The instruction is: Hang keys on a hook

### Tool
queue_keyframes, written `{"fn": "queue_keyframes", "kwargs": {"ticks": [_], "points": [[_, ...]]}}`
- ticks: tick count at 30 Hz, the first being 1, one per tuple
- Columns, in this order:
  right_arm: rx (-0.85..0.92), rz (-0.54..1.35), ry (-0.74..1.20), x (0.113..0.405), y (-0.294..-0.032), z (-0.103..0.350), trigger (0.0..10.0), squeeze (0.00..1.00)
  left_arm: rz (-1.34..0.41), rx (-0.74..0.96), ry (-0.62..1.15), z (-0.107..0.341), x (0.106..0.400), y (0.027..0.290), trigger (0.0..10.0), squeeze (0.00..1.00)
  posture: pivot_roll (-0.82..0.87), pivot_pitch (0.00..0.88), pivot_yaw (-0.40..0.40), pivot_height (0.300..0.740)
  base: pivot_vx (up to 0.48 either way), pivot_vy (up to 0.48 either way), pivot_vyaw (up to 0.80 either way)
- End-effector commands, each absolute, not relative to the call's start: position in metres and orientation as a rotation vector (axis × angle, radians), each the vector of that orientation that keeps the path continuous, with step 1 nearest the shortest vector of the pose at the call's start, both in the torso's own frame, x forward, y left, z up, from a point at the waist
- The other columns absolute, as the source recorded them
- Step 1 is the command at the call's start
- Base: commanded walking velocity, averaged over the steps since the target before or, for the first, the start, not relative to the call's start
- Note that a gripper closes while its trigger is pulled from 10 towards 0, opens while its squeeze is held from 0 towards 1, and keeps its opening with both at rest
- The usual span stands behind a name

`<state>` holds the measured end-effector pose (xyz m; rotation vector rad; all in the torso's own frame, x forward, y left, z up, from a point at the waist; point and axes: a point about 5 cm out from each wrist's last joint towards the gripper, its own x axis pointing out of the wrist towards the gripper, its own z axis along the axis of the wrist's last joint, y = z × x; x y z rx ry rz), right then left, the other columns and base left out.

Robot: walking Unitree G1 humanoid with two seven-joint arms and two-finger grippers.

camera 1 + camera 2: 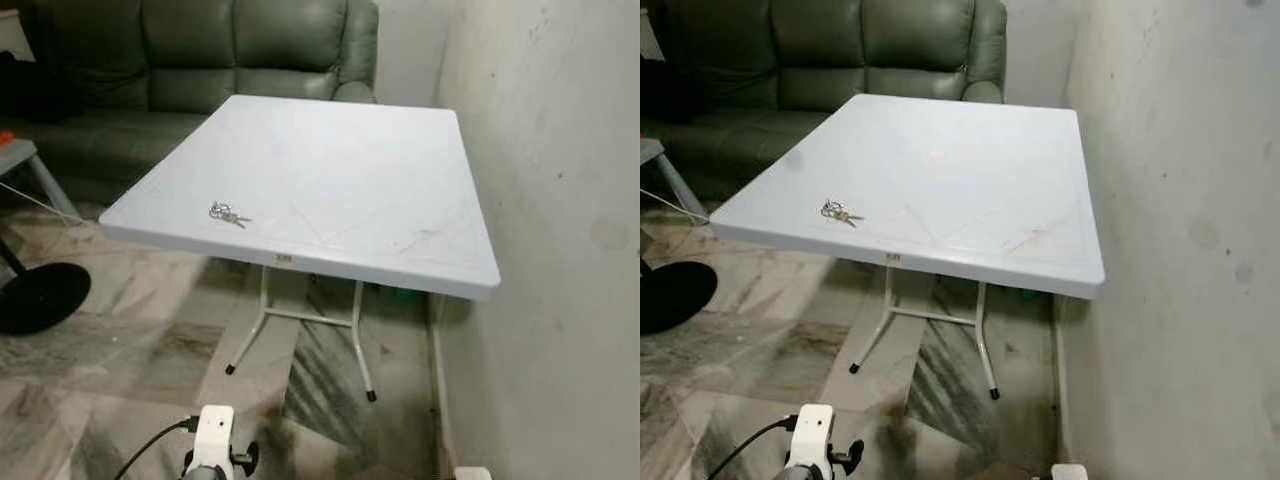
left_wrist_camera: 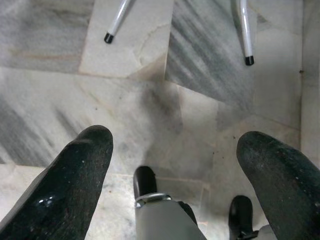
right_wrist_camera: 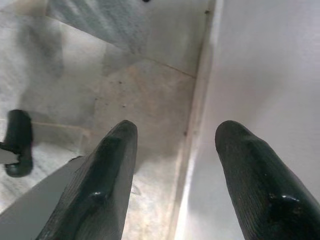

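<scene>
1. The left gripper (image 2: pixel 172 150) hangs low over the marble floor (image 2: pixel 60 90) with its two black fingers spread wide and nothing between them; the right gripper (image 3: pixel 172 145) hangs beside the wall (image 3: pixel 270 60), fingers likewise spread and bare

2. The keys (image 1: pixel 227 214) lie flat on the white table (image 1: pixel 400 180), a small bunch close to the near edge, at about 7 o'clock from the table's middle in the head views and apart from both grippers

4. No hook can be made out anywhere in these views; the wall at 3 o'clock of the table (image 1: pixel 560 200) is bare plaster as far as it shows, so where the keys must go is not settled here

5. Judgement: with the keys on the table and both claws free, the scene fits keys waiting to be fetched; picking them up would call for coming down from above, since a flat bunch on a smooth top tends to slide away from a sideways push

6. The left arm stands nearer to the keys' side; the fingers should close across the ring rather than on a single loose key, which would dangle and swing

7. The near edge is close, so a nudge toward 6 o'clock could drop the bunch to the floor

8. The green sofa (image 1: pixel 200 60) stands behind the table at 11 o'clock
</scene>
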<state>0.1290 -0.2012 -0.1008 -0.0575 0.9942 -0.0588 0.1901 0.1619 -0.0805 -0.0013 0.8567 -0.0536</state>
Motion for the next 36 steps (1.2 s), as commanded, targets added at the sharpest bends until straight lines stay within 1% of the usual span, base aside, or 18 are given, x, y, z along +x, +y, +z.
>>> {"fn": "queue_keyframes", "kwargs": {"ticks": [1, 36], "points": [[-0.045, -0.061, 0.977, 0.1354, -0.1986, -0.099, 10.0, 0.0, -0.042, 0.006, 0.861, -0.0801, 0.1905, 0.168, 10.0, 0.0, 0.0, 0.0, -0.039, 0.74, 0.0, 0.0, 0.0], [-0.041, -0.064, 0.987, 0.1311, -0.2001, -0.1002, 10.0, 0.0, -0.031, -0.005, 0.859, -0.08, 0.1908, 0.168, 10.0, 0.0, 0.0, 0.0, -0.046, 0.74, 0.0, 0.387, 0.0]]}}
